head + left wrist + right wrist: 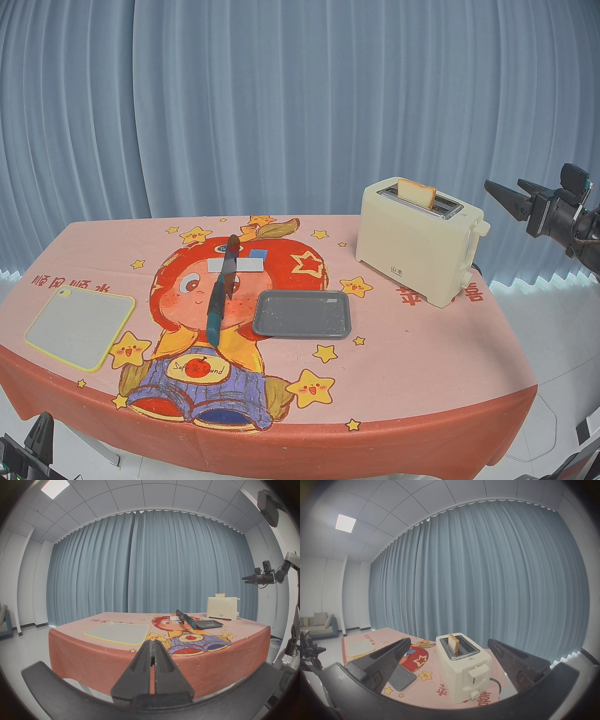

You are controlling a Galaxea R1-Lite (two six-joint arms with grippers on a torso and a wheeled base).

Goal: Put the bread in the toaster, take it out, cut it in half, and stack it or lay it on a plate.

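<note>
Black right claw [449, 642] gapes empty near the toaster [415, 247], left claw [153, 647] clenched on nothing.

Toaster [420, 247]: cream. Bread [416, 192]: tan crust, pale face. Plate [302, 314]: plain grey. Cutting board [80, 325]: grey, yellow-green rim. Knife [222, 290]: teal handle, dark blade. Desk [437, 362] cloth: salmon pink, red apple-headed cartoon figure, yellow stars. Curtain [300, 106]: blue-grey. My left fingers [137, 673] and my right fingers [384, 661]: black.
</note>
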